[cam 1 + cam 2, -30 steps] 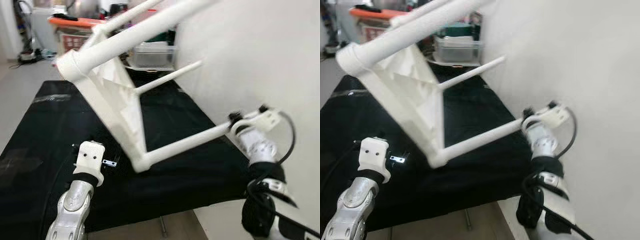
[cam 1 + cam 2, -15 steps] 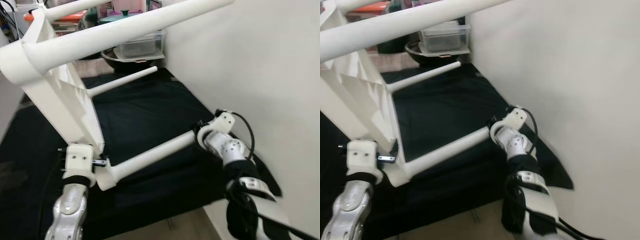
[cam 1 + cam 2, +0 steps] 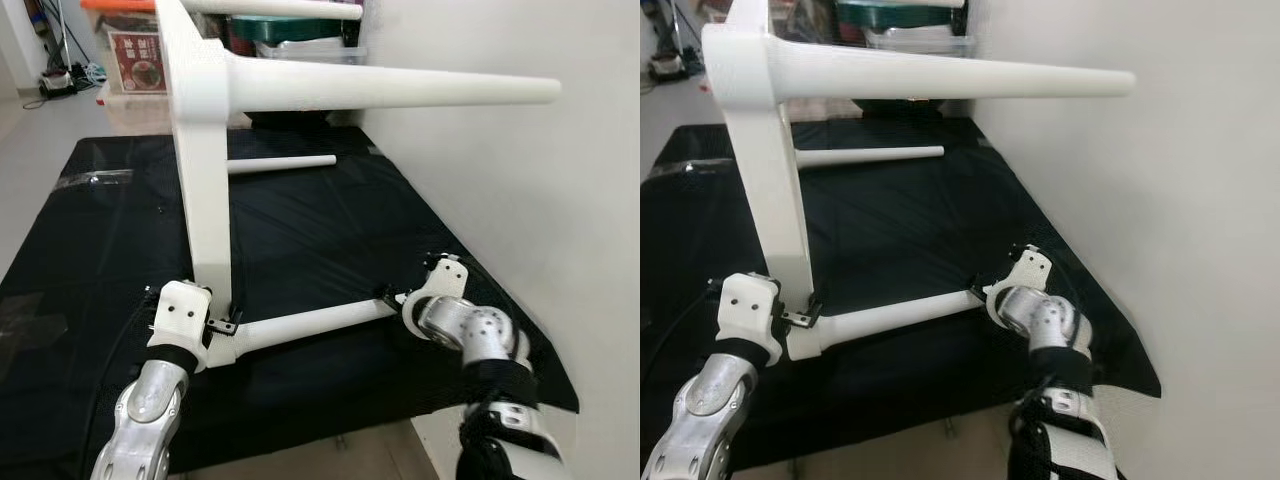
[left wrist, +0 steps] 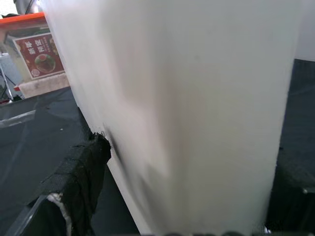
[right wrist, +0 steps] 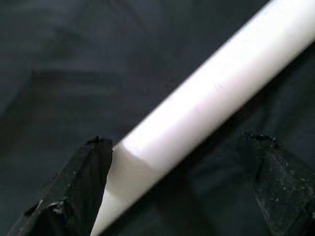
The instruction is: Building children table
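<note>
Left eye view: a big black cloth covers a raised table, next to a white wall. On the cloth stands a white children's table, tipped on its side, so its round legs stick out sideways (one high up, one low down). The low table leg lies just above the cloth. The right gripper is at that leg's far end, and the leg sits between its black fingers, which look spread apart. The left gripper grasps the table's flat white edge at the bottom corner, with a finger on each side.
</note>
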Controlling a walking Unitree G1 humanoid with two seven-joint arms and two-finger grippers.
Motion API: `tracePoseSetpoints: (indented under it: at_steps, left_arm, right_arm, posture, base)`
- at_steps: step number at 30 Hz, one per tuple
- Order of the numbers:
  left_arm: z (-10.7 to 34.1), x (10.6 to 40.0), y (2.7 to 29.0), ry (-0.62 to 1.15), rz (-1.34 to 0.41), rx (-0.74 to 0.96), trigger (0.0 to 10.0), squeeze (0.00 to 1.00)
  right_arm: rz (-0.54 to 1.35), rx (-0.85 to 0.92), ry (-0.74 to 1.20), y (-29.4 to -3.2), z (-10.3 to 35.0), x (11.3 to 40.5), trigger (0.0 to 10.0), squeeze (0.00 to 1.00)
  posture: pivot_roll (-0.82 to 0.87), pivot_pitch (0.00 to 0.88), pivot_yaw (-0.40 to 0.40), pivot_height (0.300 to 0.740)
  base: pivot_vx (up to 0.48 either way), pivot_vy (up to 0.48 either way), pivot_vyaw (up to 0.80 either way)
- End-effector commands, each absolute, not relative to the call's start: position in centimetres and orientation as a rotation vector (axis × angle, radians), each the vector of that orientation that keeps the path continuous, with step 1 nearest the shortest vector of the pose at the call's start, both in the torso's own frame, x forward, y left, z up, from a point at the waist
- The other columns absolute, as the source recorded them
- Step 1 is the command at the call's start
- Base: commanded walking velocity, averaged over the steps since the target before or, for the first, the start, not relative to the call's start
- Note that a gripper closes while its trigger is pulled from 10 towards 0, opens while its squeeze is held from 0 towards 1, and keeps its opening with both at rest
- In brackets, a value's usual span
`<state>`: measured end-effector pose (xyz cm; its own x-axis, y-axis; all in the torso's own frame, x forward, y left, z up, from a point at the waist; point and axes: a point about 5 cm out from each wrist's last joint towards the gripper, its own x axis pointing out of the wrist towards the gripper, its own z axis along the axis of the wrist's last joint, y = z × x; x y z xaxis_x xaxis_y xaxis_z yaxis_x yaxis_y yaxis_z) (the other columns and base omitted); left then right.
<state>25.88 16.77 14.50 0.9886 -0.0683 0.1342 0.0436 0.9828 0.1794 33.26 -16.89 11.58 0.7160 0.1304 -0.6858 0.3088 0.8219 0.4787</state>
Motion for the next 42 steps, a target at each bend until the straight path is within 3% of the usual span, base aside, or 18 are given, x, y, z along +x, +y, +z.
tracePoseSetpoints:
  at_steps: [1,5,6,7,8,10,12,14,15,16,28,32,42]
  left_arm:
    - [14.0,25.9,17.0,-0.114,-0.055,0.180,10.0,0.00]
    - [13.9,26.1,17.1,-0.111,-0.058,0.189,10.0,0.00]
    - [13.8,26.1,17.2,-0.111,-0.057,0.191,10.0,0.00]
    - [13.8,26.1,17.2,-0.111,-0.057,0.191,10.0,0.00]
    - [13.8,26.1,17.2,-0.110,-0.056,0.191,10.0,0.00]
    - [13.8,26.1,17.2,-0.110,-0.056,0.191,10.0,0.00]
    - [13.7,26.2,17.2,-0.108,-0.058,0.197,10.0,0.00]
    - [13.8,26.4,17.2,-0.109,-0.058,0.205,10.0,0.00]
    - [13.8,26.4,17.2,-0.109,-0.058,0.205,10.0,0.00]
    - [13.9,26.6,17.2,-0.114,-0.056,0.209,10.0,0.00]
    - [14.2,26.9,16.8,-0.134,-0.047,0.217,10.0,0.00]
    - [14.2,26.8,17.0,-0.137,-0.034,0.208,10.0,0.00]
    - [14.6,27.5,16.9,-0.144,-0.046,0.217,10.0,0.00]
  right_arm:
    - [-0.096,0.619,0.872,-17.1,10.4,31.8,10.0,1.00]
    - [-0.201,0.645,0.910,-19.7,9.8,29.2,10.0,0.98]
    - [-0.204,0.610,0.875,-20.1,10.5,29.0,10.0,0.23]
    - [-0.204,0.610,0.875,-20.1,10.5,29.0,10.0,0.23]
    - [-0.187,0.545,0.807,-20.3,11.8,29.1,10.0,0.00]
    - [-0.167,0.497,0.761,-20.3,12.7,29.2,10.0,0.00]
    - [-0.135,-0.155,0.208,-20.9,19.7,31.3,10.0,0.00]
    - [-0.012,-0.675,-0.176,-18.6,23.5,31.6,10.0,0.00]
    - [-0.012,-0.675,-0.176,-18.6,23.5,31.6,10.0,0.00]
    - [-0.050,-0.845,-0.290,-18.6,24.9,32.1,10.0,0.00]
    - [-0.143,-1.198,-0.548,-20.0,29.5,33.7,10.0,0.00]
    - [-0.299,-1.232,-0.632,-21.7,31.4,34.1,10.0,0.00]
    - [-0.268,-1.284,-0.682,-21.4,32.2,35.6,10.0,0.00]
  posture:
    - [-0.01,0.000,-0.063,0.740]
    - [-0.03,0.000,-0.059,0.740]
    - [-0.03,0.000,-0.055,0.740]
    - [-0.03,0.000,-0.055,0.740]
    - [-0.03,0.000,-0.052,0.740]
    - [-0.03,0.000,-0.052,0.740]
    - [-0.04,0.000,-0.041,0.740]
    - [-0.04,0.000,-0.041,0.740]
    - [-0.04,0.000,-0.041,0.740]
    - [-0.04,0.000,-0.041,0.740]
    - [-0.03,0.000,-0.062,0.740]
    - [-0.02,0.000,-0.070,0.740]
    - [-0.03,0.000,-0.058,0.740]
  base:
    - [0.000,0.000,0.00]
    - [0.000,0.000,0.00]
    - [0.000,0.000,0.00]
    - [0.000,0.000,0.00]
    - [0.000,0.000,0.00]
    - [0.000,0.000,0.00]
    - [0.000,0.000,0.00]
    - [0.000,0.000,0.00]
    - [0.000,0.000,0.00]
    - [0.000,0.000,0.00]
    - [0.000,0.000,0.00]
    - [0.000,0.000,0.00]
    - [0.000,0.000,0.00]
